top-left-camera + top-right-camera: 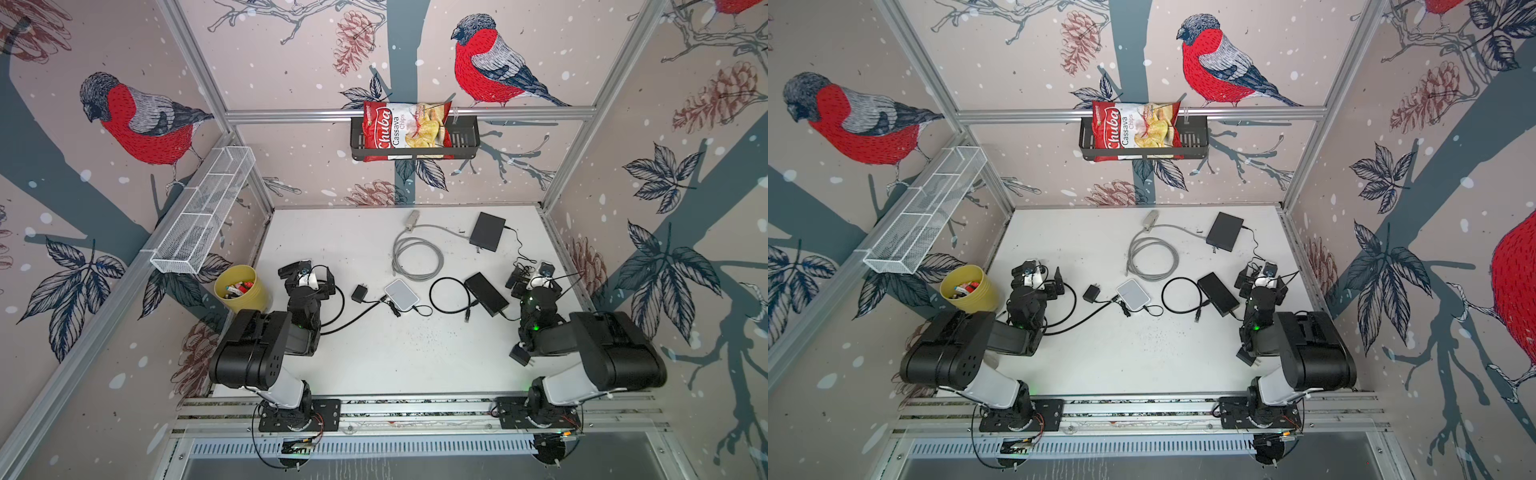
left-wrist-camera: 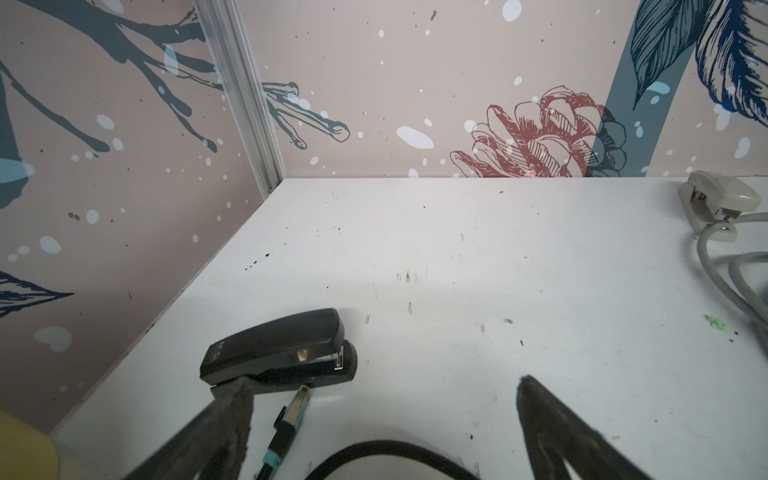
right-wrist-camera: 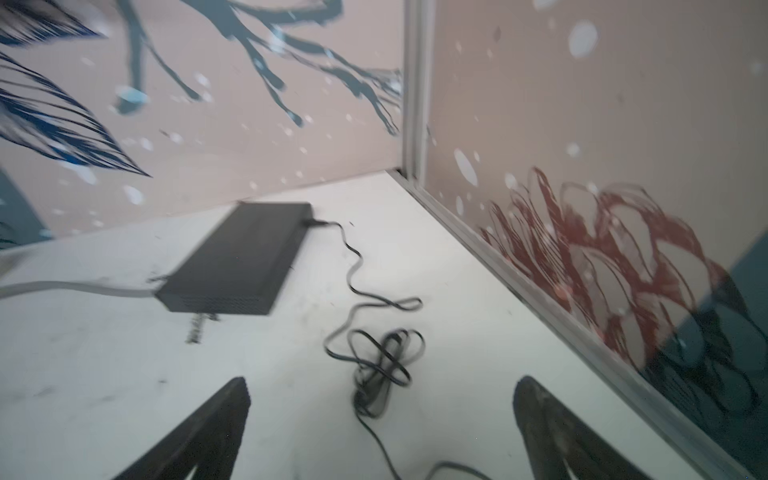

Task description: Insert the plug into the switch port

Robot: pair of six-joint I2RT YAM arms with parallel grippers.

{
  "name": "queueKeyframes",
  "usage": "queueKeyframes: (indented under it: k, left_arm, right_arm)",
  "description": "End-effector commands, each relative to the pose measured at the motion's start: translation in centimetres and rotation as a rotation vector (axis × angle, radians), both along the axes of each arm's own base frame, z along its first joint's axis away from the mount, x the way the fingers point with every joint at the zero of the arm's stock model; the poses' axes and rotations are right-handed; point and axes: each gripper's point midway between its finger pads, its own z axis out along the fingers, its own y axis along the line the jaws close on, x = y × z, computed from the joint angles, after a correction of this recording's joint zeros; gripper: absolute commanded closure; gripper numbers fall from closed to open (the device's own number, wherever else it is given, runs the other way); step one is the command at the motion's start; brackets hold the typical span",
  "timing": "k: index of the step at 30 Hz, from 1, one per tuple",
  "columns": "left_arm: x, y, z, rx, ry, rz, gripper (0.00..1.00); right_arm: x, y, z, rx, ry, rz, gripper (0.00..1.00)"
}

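Left end effector (image 2: 382, 382): jaws wide apart, empty, low over the desk (image 2: 498, 270). The plug (image 2: 296, 405) lies by one finger, just beside a stapler (image 2: 278, 353).

Right end effector (image 3: 382, 381): jaws apart, empty. A tangled cord (image 3: 382, 365) lies ahead, with a blurred black box (image 3: 241, 257) beyond.

Switch (image 1: 486, 293): mid-desk, ports not discernible.

Yellow cup (image 1: 241, 289), stapler (image 2: 278, 353), chips bag (image 1: 405, 129) in basket (image 1: 464, 136)

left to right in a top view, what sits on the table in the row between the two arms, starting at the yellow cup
yellow cup → black wall adapter → white box → looped black cable → black switch
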Motion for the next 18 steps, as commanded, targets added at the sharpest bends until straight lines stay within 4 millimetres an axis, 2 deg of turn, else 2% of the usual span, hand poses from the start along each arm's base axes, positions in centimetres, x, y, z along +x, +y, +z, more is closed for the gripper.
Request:
queueKeyframes:
  k: [1,2,4,6,18]
  left_arm:
    - [0.23,0.46,1.41,-0.015,-0.06,0.026,0.03]
    - [0.16,0.5,1.41,-0.014,-0.06,0.028,0.03]
    - [0.12,0.51,1.5,-0.014,-0.064,0.028,0.03]
    - [0.13,0.5,1.42,-0.015,-0.06,0.028,0.03]
    - [0.11,0.51,1.42,-0.015,-0.061,0.029,0.03]
  right_arm:
    - [0.32,0.46,2.2,0.037,-0.12,0.03,0.01]
    - [0.3,0.47,2.52,0.033,-0.138,0.028,0.0]
    - [0.66,0.3,1.63,0.049,-0.063,-0.002,0.01]
    - [0.24,0.09,2.21,0.033,-0.11,-0.019,0.01]
    - [0.66,0.45,1.81,0.034,-0.074,0.002,0.01]
